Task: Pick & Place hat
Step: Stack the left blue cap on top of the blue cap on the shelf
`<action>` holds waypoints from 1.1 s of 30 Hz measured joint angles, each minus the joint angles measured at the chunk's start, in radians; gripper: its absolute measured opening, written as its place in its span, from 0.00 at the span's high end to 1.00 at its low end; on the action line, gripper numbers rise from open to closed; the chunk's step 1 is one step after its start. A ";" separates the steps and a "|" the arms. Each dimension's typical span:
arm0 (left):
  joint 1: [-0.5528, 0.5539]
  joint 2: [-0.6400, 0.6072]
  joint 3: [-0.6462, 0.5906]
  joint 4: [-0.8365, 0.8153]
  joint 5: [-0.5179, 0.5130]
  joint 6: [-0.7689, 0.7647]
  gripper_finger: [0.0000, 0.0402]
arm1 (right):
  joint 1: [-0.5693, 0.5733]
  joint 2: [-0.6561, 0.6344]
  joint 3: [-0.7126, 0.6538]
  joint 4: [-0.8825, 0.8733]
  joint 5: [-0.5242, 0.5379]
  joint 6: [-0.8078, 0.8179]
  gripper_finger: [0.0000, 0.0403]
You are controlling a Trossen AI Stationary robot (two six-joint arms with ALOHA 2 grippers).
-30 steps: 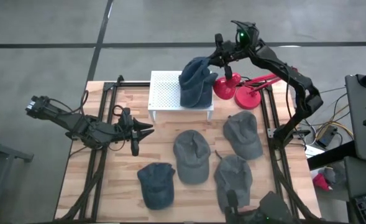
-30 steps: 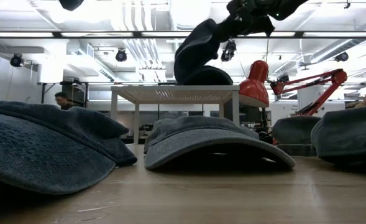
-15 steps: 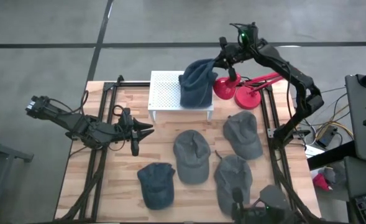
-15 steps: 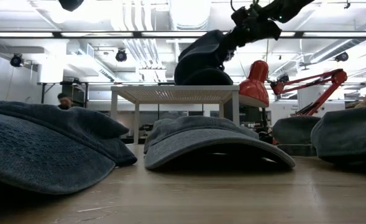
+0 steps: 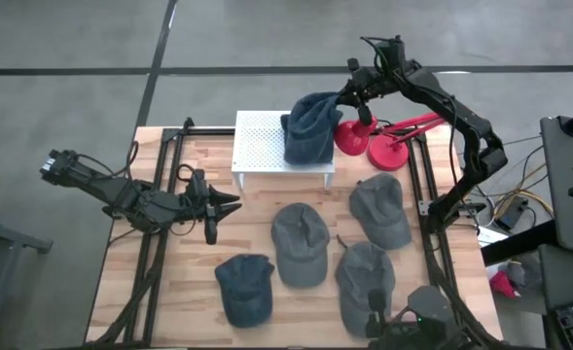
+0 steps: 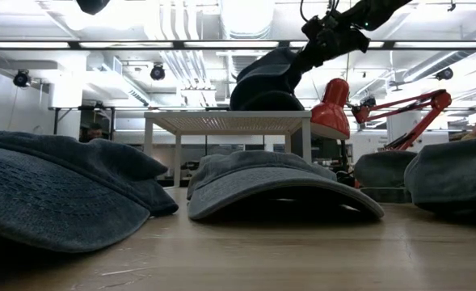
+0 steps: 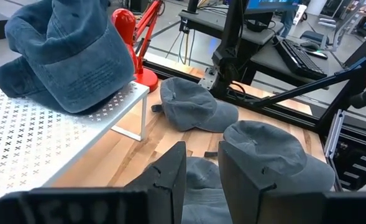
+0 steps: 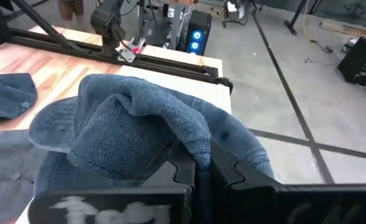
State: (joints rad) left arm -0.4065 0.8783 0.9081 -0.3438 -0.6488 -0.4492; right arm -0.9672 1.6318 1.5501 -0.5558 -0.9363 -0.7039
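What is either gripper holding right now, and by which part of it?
The right gripper is shut on the dark blue denim cap, pinching a fold of fabric at its edge over the white perforated stand. The left gripper holds nothing.

We're in a robotics lab, an open industrial hall. Overhead run long strip lights (image 6: 141,44) and exposed ducts (image 6: 181,69). Around the wooden surface (image 5: 169,262) lies bare grey concrete floor (image 5: 72,58) crossed by dark lines. Black metal framing (image 5: 155,243) edges the bench, with loose cables (image 5: 519,199) trailing at three o'clock. Beyond it sit a workstation keyboard (image 7: 297,56) and a computer tower (image 8: 195,38) with glowing fans. A red desk lamp (image 5: 388,144) is there too.
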 joint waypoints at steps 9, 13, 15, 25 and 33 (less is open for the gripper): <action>0.000 0.000 0.000 0.000 0.003 0.000 0.76 | 0.000 0.000 0.000 -0.040 -0.001 -0.008 0.98; 0.000 0.000 0.000 0.000 0.005 0.000 0.76 | 0.000 0.000 0.000 -0.041 0.007 -0.004 0.98; 0.000 0.000 0.000 0.000 0.005 0.000 0.76 | 0.000 0.000 0.000 -0.042 0.027 0.012 0.96; 0.000 0.000 0.000 0.000 0.005 -0.004 0.76 | 0.000 0.000 0.000 -0.044 0.117 0.043 0.75; 0.001 0.000 0.000 0.000 0.005 -0.004 0.76 | 0.000 -0.001 0.040 -0.047 0.243 0.043 0.61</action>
State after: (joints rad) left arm -0.4058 0.8783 0.9081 -0.3438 -0.6434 -0.4534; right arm -0.9668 1.6306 1.5901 -0.6029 -0.6931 -0.6609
